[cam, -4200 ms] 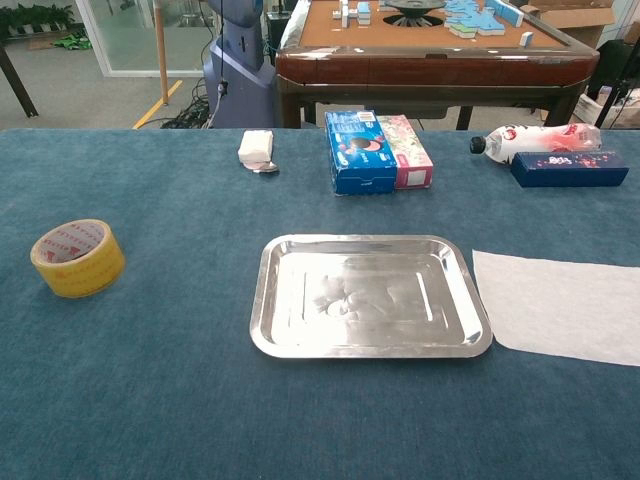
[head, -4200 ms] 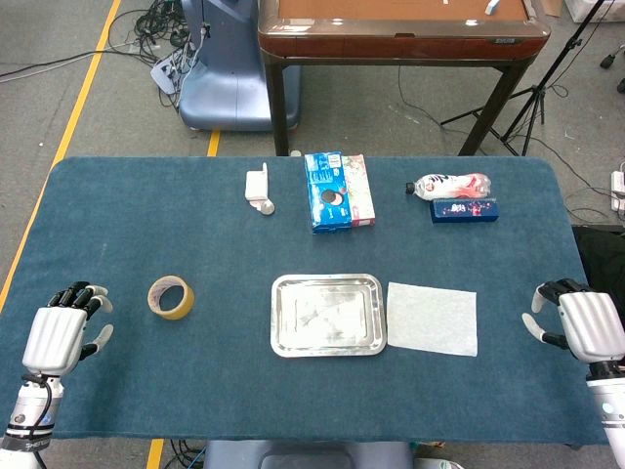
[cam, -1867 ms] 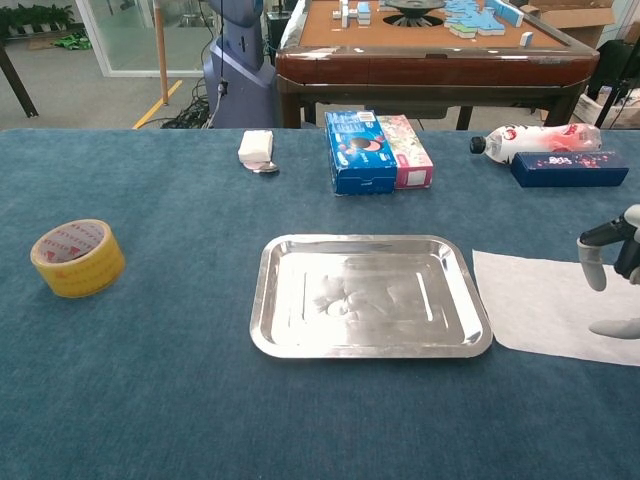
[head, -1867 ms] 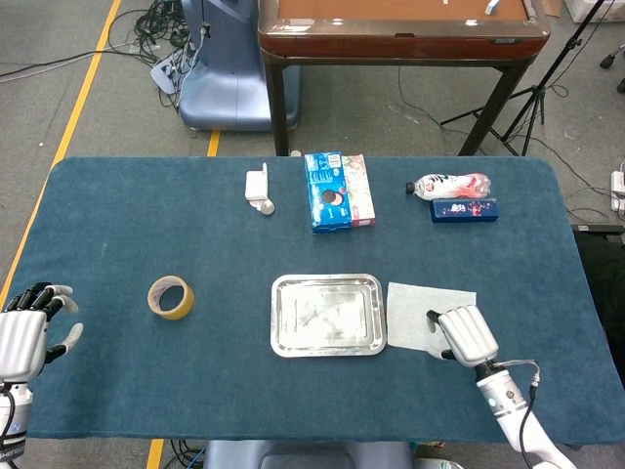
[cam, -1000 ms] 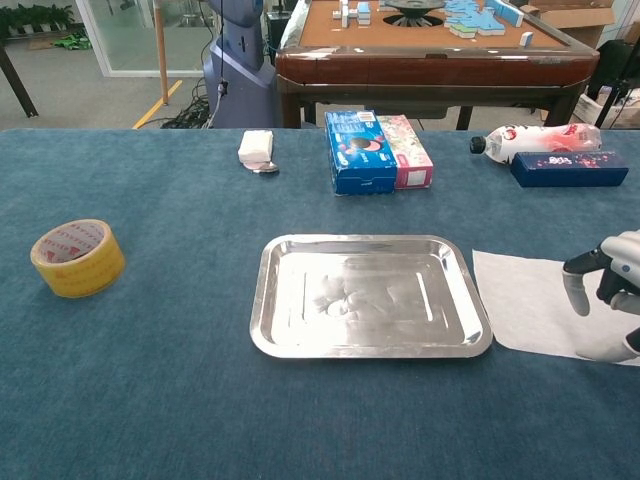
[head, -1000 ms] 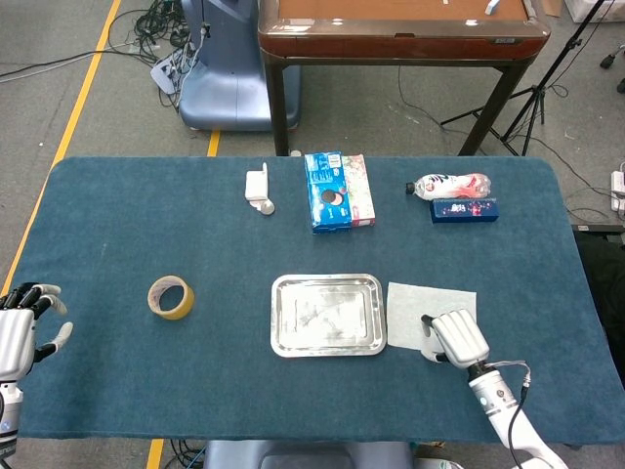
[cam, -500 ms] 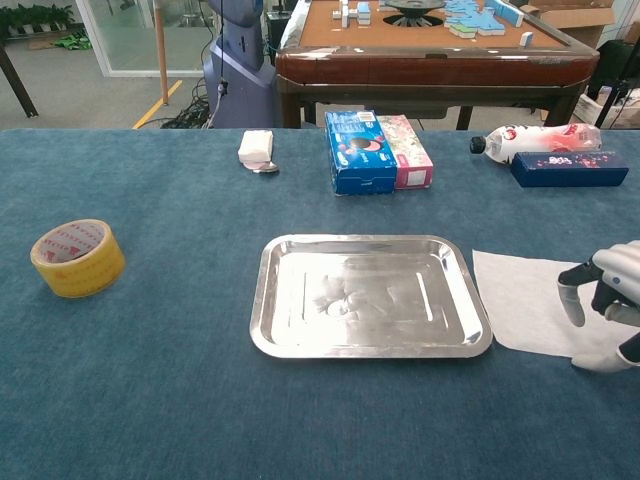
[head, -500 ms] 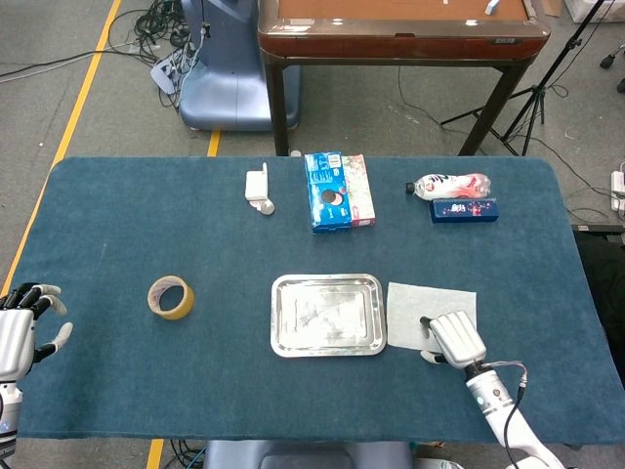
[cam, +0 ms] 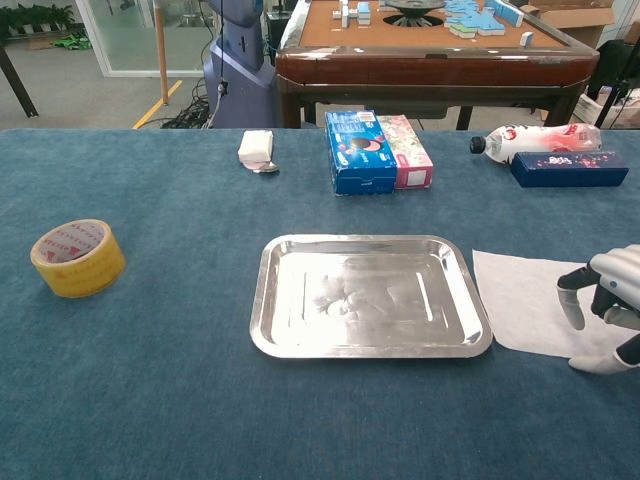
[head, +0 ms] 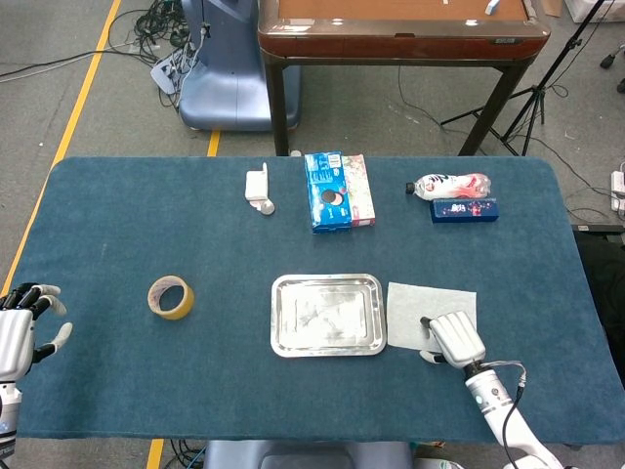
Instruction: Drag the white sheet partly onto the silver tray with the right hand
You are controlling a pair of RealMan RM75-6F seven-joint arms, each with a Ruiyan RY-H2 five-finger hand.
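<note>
Because the white sheet [head: 431, 311] is thin and limp, I'd judge it weighs almost nothing and will buckle or slip under a careless push, so a flat press near its tray-side edge looks the safest hold for sliding it. It lies flat on the blue cloth table [head: 146, 225], just beside the silver tray [head: 328, 314] on its right, not yet overlapping the rim. The right hand [head: 455, 339] is over the sheet's near edge, fingers curled downward and a little apart with nothing held; whether the fingertips [cam: 575, 310] actually touch the paper I cannot tell. The tray is shiny pressed metal with a raised rounded lip, which the soft sheet would have to ride over. The cloth looks napped and likely grippy. The left hand [head: 18, 334] is raised above the left table edge, fingers loosely spread and holding nothing.
</note>
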